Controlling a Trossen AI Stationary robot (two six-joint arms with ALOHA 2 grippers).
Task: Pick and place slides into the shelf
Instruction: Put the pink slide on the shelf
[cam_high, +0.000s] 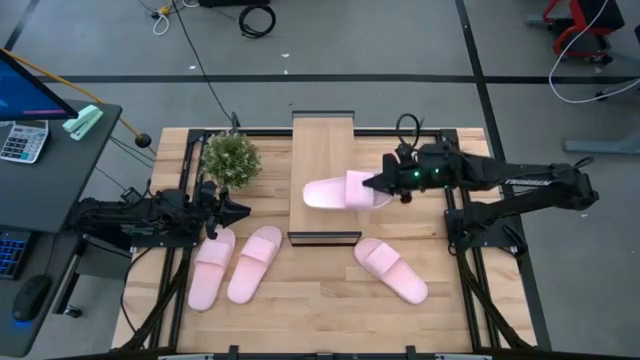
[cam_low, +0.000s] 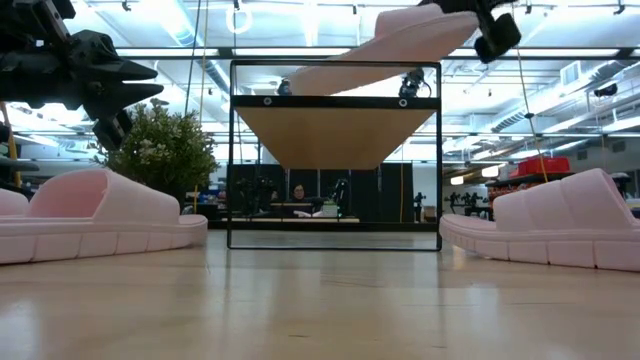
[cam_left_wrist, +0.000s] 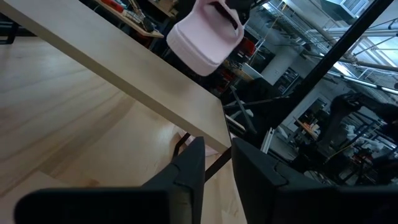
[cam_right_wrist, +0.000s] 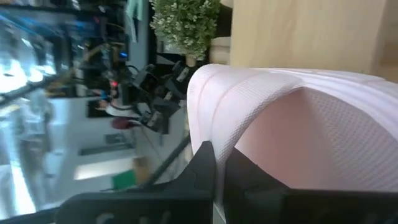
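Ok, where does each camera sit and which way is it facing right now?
High: overhead, straight down; both arms, shelf, three slides on the table.
Low: table height, level across; held slide above the shelf.
Left wrist: past the left gripper toward the shelf.
Right wrist: past the right gripper, shut on the held slide.
Shared: every view shows the held slide.

Grey floor around the table, crossed by dark lines. Black cables lay coiled on it at the far side. A dark desk stood left, with a calculator and monitor. Bright ceiling strip lights ran overhead. A person sat at a distant bench.
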